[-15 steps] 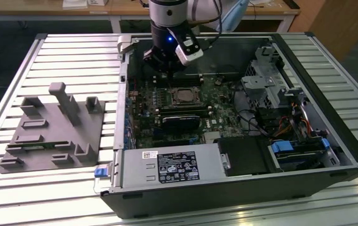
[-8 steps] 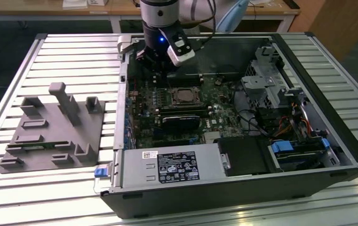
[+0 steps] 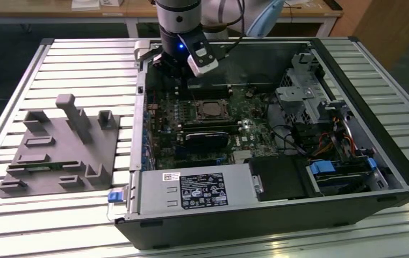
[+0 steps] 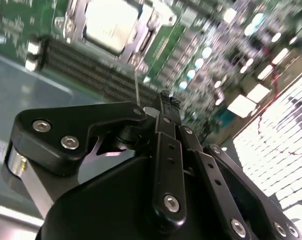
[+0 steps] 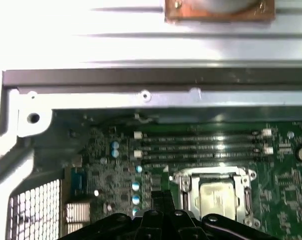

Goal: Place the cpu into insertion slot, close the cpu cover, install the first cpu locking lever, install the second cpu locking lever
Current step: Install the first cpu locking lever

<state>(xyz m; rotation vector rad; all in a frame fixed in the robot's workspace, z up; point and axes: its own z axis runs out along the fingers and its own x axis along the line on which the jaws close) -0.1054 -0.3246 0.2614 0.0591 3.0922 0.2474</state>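
Nearest in the exterior view is the case [image 3: 262, 223] wall, with the power box [image 3: 197, 188] just behind it at 6 o'clock of the board. Beyond that lies the black card [image 3: 206, 137], and just past it, at 12 o'clock from the card, the cpu [image 3: 209, 109] sits flat in the slot [image 3: 198, 111], its pale metal top showing.

The first wrist view has the cover [image 5: 247, 192] as a silvery frame around the chip. It looks folded down over it rather than standing up, so I judge the first two steps done.

The levers are less sure. A thin rod [image 4: 136, 85] rises beside the socket in the second wrist view and ends close by the gripper [image 4: 166, 96]. It may be a lever that is not latched, though I cannot tell whether it touches the tool. I judge that at least one lever is left to install, perhaps both.

In the exterior view the gripper hangs over the board at 11 o'clock from the cpu, near it but apart. Its fingers are drawn together, with nothing visibly between them.

Farther off, the grey jig [image 3: 61, 150] rests on the slatted table [image 3: 82, 64] at 9 o'clock of the case, close beside it. A wooden bench [image 3: 47, 11] stands at 12 o'clock behind everything.
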